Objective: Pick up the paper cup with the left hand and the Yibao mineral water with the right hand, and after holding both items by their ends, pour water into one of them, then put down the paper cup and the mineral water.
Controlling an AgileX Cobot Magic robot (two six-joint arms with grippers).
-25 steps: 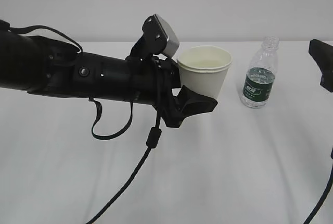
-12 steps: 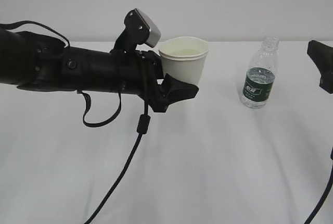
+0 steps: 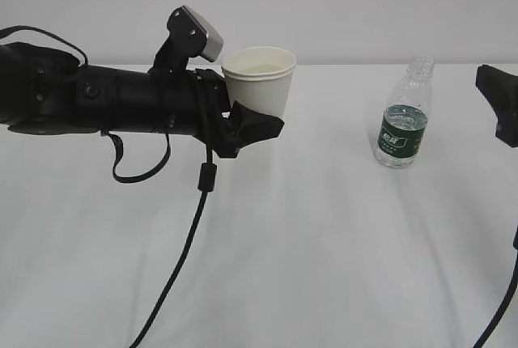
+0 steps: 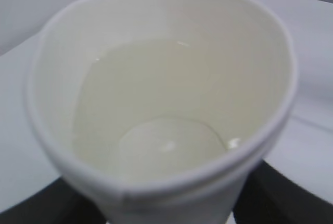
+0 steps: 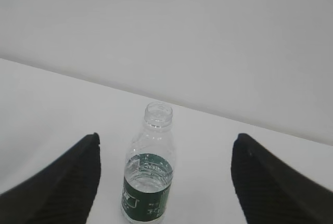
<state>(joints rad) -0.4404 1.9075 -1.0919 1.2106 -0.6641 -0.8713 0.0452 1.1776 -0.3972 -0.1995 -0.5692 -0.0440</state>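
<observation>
Since a second ago our left hand has carried the paper cup leftward, away from the Yibao mineral water; its gripper is clamped on the cup, held upright above the counter. Our right hand, gripper spread wide, faces the standing bottle.

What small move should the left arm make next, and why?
Probably carry the paper cup further left above the table. The left gripper holds it upright in the air with water inside, while the bottle already stands released in front of the open right gripper.
</observation>
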